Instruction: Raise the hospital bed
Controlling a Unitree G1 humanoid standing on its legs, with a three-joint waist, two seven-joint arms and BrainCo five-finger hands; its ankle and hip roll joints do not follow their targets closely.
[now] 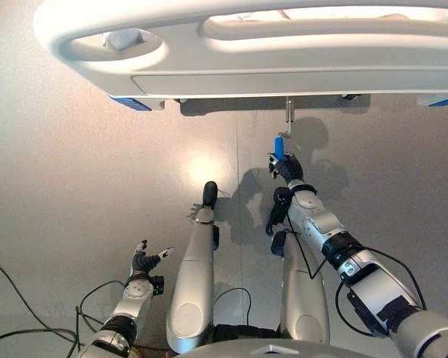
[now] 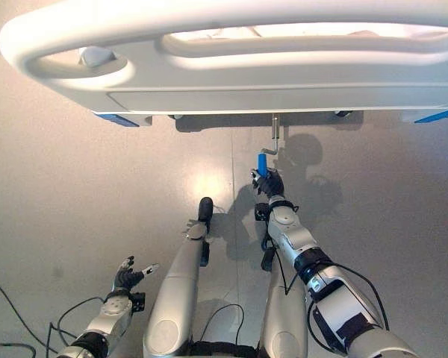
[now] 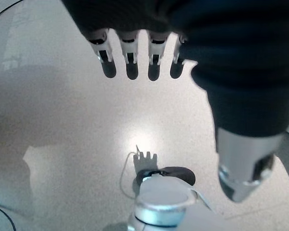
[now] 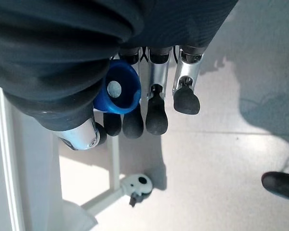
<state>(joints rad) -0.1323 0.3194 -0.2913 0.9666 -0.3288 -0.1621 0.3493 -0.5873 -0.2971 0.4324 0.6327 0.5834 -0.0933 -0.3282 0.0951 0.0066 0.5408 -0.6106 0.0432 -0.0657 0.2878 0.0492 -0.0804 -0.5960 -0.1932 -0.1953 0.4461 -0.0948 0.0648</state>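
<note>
Blue crank grip (image 1: 279,147) lies roughly level below the bed's footboard (image 1: 246,71), and your right hand (image 1: 287,168) has its fingers curled round it from beneath. Your left hand (image 1: 142,260) hangs well apart, fingers slack, holding nothing.

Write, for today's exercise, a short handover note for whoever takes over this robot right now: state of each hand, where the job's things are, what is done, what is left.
Right hand: shut on the blue crank handle, which hangs from a metal crank arm under the foot end of the hospital bed.
Left hand: open, idle, low above the floor.
Done: the handle is grasped.
Left: turn the crank to raise the bed. How far it has been raised cannot be told.
</note>
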